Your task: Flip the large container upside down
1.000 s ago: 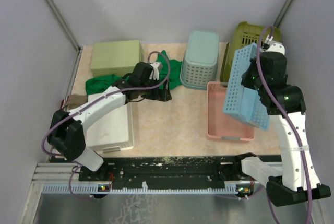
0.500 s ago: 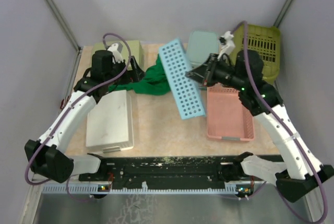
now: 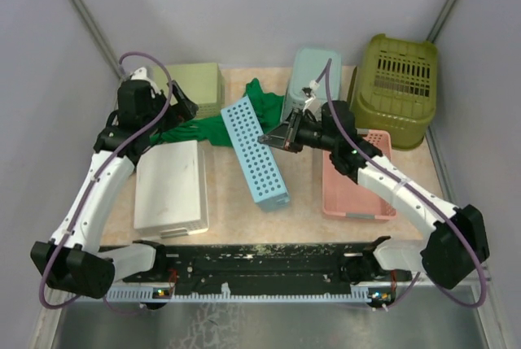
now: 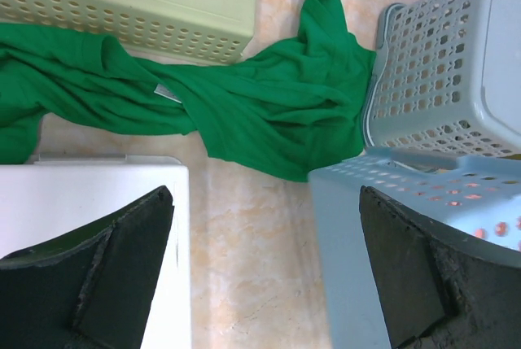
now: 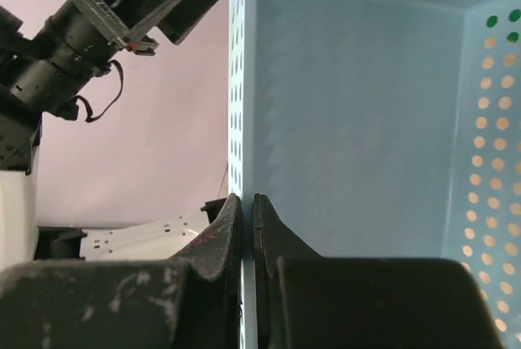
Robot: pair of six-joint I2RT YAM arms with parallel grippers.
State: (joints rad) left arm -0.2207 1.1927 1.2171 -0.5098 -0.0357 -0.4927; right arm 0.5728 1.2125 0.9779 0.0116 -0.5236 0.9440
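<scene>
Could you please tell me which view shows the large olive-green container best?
Top external: the large container sits whole at back right, slotted face toward the camera. Neither wrist view shows it; the blue basket fills the right one.

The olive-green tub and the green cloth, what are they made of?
The olive-green tub looks like moulded plastic, fairly matte: rounded corners, neat slots. The green cloth looks like soft fabric, perhaps cotton knit: it lies in folds and wrinkles.
</scene>
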